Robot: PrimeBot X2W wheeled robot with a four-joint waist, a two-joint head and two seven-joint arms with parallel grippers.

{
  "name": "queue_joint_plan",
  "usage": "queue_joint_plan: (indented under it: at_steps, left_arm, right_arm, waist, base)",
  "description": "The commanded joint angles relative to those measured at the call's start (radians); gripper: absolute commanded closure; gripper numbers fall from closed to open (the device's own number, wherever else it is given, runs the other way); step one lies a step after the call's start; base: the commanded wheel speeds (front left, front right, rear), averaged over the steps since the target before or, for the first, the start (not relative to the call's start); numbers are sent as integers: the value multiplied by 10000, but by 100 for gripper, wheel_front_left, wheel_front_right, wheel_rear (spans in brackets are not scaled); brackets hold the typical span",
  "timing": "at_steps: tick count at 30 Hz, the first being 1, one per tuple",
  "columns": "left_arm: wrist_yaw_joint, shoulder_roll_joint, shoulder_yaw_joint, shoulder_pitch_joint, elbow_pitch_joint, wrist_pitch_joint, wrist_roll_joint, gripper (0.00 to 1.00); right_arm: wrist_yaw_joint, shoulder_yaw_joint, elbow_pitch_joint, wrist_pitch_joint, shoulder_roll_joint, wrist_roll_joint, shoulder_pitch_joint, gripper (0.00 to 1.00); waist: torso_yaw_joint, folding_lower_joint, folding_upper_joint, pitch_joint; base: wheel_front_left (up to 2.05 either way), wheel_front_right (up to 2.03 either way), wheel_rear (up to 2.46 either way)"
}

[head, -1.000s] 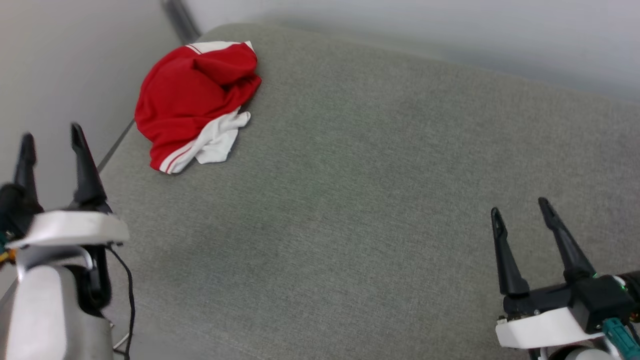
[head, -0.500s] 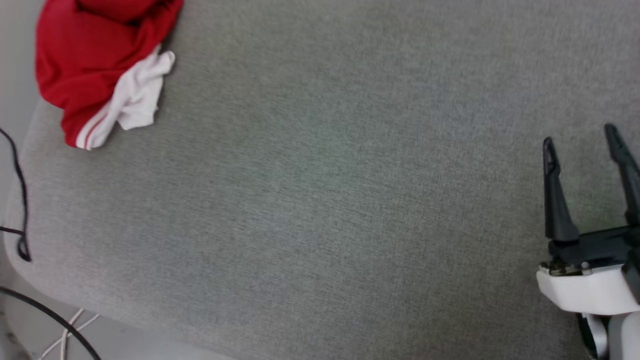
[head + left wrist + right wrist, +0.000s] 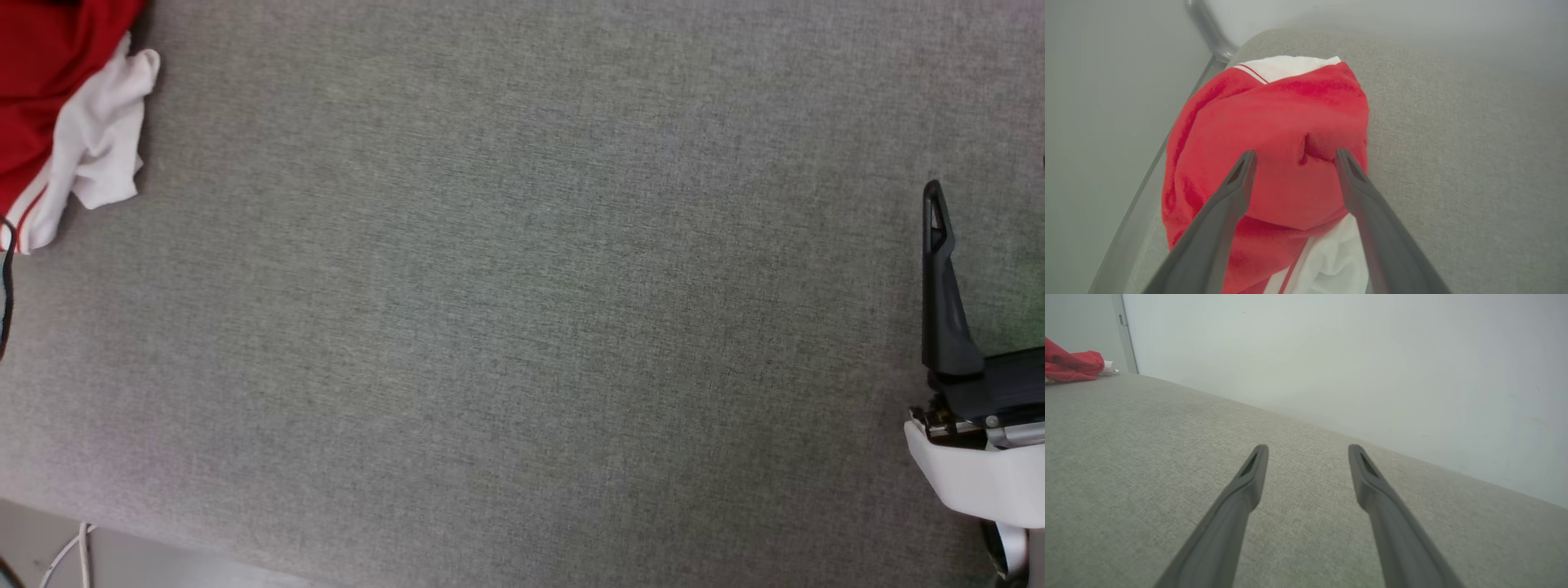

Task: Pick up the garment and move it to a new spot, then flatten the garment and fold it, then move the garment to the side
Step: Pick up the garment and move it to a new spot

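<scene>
Red garment (image 3: 1274, 134) w/ white sleeves lies crumpled at left edge of grey upholstered surface (image 3: 522, 327), not yet lifted; left tool (image 3: 1295, 153) points at it, jaws apart, empty; right tool (image 3: 1308, 448) likewise apart, well away. No step done yet.

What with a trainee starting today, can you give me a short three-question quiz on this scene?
1. True or false: the left gripper is shut on the garment.
2. Where does the garment lie on the grey fabric surface? A. near its left edge; B. in the middle; C. hanging off its right edge.
3. Fill in: the right gripper is over bare fabric, with its jaws ___.

Key: 1 false, its jaws are open, with the fingers framing the crumpled red cloth; 2 A; 3 open.
</scene>
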Motion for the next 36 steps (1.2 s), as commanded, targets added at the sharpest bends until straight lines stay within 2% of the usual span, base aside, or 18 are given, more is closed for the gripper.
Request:
queue_joint_plan:
  at_steps: [1, 4, 7, 17, 18, 19, 20, 25, 30, 36]
  left_arm:
    - [1, 241, -214, 20, -36, 523, -415, 0]
    - [-1, 470, -695, 18, 37, 1569, -1230, 0]
    - [-1, 551, -1045, -20, 408, 2185, -1615, 0]
    - [-2, -107, -2276, -60, 1589, 2724, -1906, 0]
    - [-4, -113, -2386, -81, 1615, 2729, -1923, 18]
    - [-4, -82, -2454, -136, 1608, 2628, -1928, 79]
    - [-4, -65, -2532, -191, 1624, 2585, -1952, 100]
    - [-4, 477, -2656, -691, 1552, 1678, -1761, 100]
    - [-3, 1057, -3073, -975, 901, 868, -1537, 100]
    - [-3, 1731, -3805, -1550, -311, 550, -1180, 100]
  right_arm:
    - [-3, 27, -111, -23, -89, -87, -165, 0]
    - [-3, 30, -231, -25, -148, -148, -180, 0]
    - [-3, -9, -312, -25, -174, -193, -193, 0]
    - [-3, 1, -353, -23, -222, -253, -206, 0]
    - [-3, 8, -338, -23, -226, -259, -200, 0]
    - [-3, 11, -314, -23, -236, -256, -198, 0]
    - [-3, 21, -287, -23, -228, -256, -194, 0]
    - [-3, 195, -168, -25, -150, -190, -156, 0]
    - [-3, 336, 76, -25, 53, -43, -131, 0]
    - [-3, 471, 475, -23, 327, 201, 3, 0]
  waist:
    - [-101, -2, 0, 159]
    - [-205, -2, 0, 334]
    - [-306, -2, 0, 506]
    - [-374, -2, 0, 771]
    - [-370, -2, 0, 757]
    - [-362, -2, 0, 734]
    - [-352, -2, 0, 691]
    - [-330, -2, 0, 298]
    - [-361, -2, 0, -431]
    - [-391, -2, 0, -1509]
  base:
    - [0, 0, 0]
    - [0, 0, 0]
    - [0, 0, 0]
    - [0, 0, 0]
    - [0, 0, 0]
    - [0, 0, 0]
    - [0, 0, 0]
    - [0, 0, 0]
    - [0, 0, 0]
    - [0, 0, 0]
